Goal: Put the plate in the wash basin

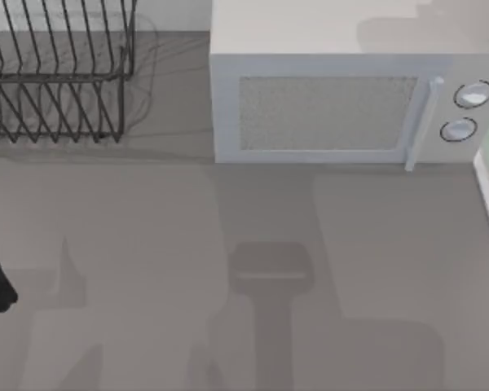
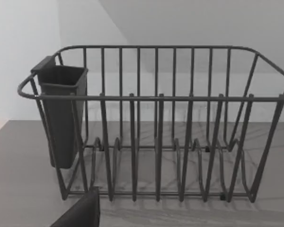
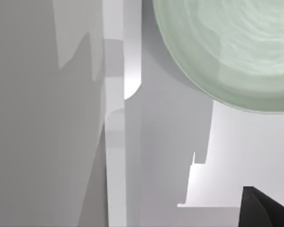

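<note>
Plate [image 3: 236, 52] is lying inside wash basin [image 3: 114, 142] past its white rim, task looking done; right gripper state: cannot tell.

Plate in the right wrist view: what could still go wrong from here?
1. The plate sits inside the wash basin close to its white rim; dragging it sideways might knock that rim.
2. The right end effector hangs near the plate, so a careless retreat could clip it.
3. The left end effector faces the dish rack; swinging forward may strike the wires.
</note>
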